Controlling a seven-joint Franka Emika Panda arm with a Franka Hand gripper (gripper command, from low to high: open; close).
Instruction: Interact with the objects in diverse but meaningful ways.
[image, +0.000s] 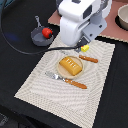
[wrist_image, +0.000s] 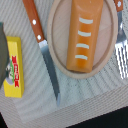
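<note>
A golden scored bread loaf (image: 70, 65) lies on the round tan plate (image: 61, 70) in the middle of the striped placemat; it also shows in the wrist view (wrist_image: 86, 35). A yellow printed packet (image: 85, 48) is held above the mat, and shows in the wrist view (wrist_image: 13, 67) next to the knife. A red tomato (image: 47, 32) sits in the small grey handled pan (image: 38, 35) at the back on the exterior view's left. My gripper (image: 79, 48) holds the packet, mostly hidden by the arm. Its jaws do not show clearly. The sausage is out of view.
An orange-handled knife (image: 88, 59) (wrist_image: 42, 47) lies beside the plate, and an orange-handled fork (image: 67, 80) (wrist_image: 121, 50) lies on its other side. A bowl (image: 122, 17) stands on a pinkish mat at the back right. A black cable loops over the dark table at the left.
</note>
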